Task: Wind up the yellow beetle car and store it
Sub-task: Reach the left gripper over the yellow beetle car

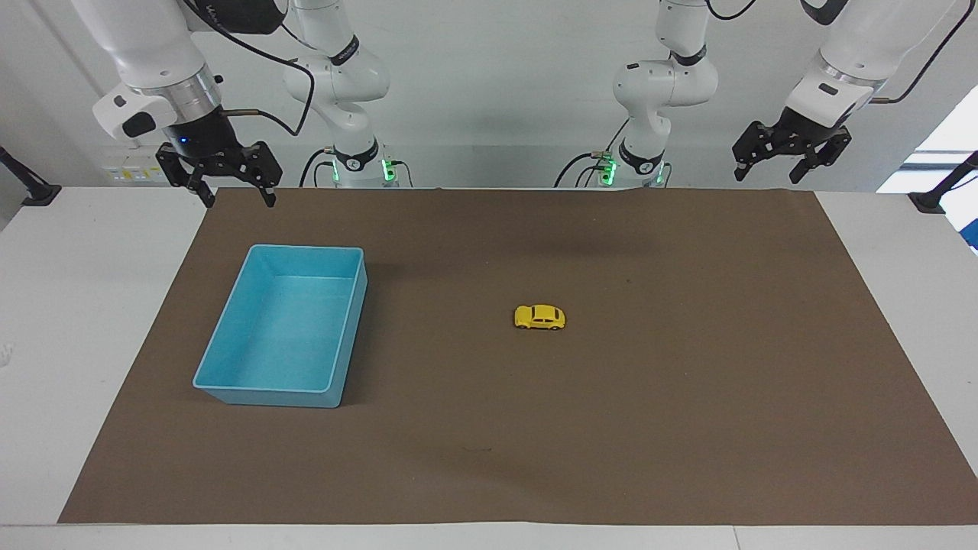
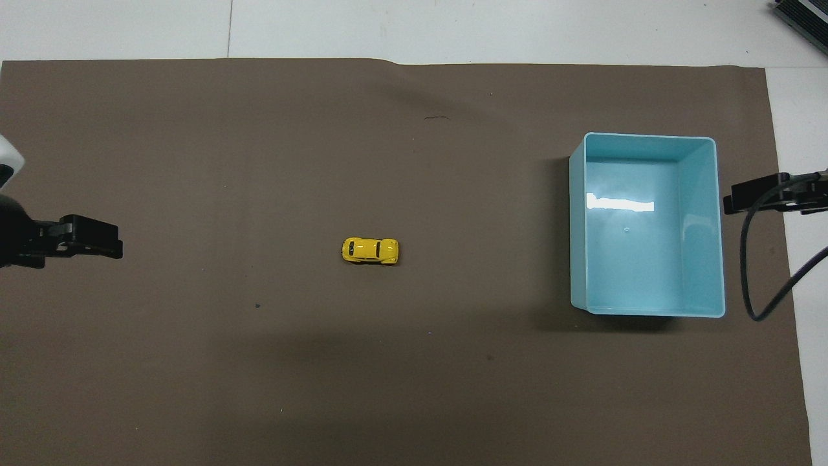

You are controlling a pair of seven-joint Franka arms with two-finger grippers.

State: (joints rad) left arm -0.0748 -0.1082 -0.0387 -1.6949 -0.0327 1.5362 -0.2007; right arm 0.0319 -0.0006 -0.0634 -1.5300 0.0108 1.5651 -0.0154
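Two end effectors raised, open; yellow beetle car [image 1: 539, 317] on mat.

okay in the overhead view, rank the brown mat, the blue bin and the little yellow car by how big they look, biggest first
1. Brown mat: covers almost the whole view.
2. Light blue bin: on the mat toward the right arm's end.
3. Yellow beetle car: by far the smallest, near the mat's middle.

A brown mat [image 1: 688, 397] covers the white table [image 1: 92, 305].
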